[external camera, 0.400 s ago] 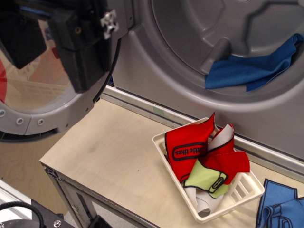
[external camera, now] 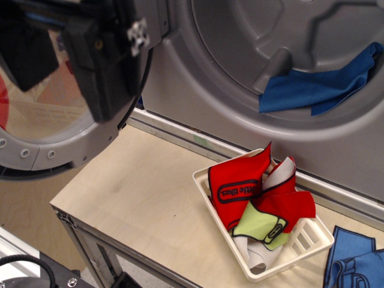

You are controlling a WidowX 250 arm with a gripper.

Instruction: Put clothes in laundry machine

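Note:
The clothes (external camera: 255, 192), red with black edging, a lime-green patch and white parts, lie bunched in a white slatted basket (external camera: 309, 240) on the wooden table. The laundry machine (external camera: 198, 78) stands behind it, its grey drum (external camera: 288, 36) open. Its round door (external camera: 42, 141), with a bolted grey rim, is swung open at the left. My gripper (external camera: 60, 60) fills the upper left, close to the camera. Its two black fingers stand apart and hold nothing. It is well above and left of the basket.
A blue cloth (external camera: 321, 84) lies inside the drum at the right. Another blue cloth (external camera: 354, 264) lies on the table (external camera: 132, 192) right of the basket. The table's front edge and metal frame (external camera: 90, 240) run along the lower left.
My gripper has hardly moved. The clothes, basket and door have not moved.

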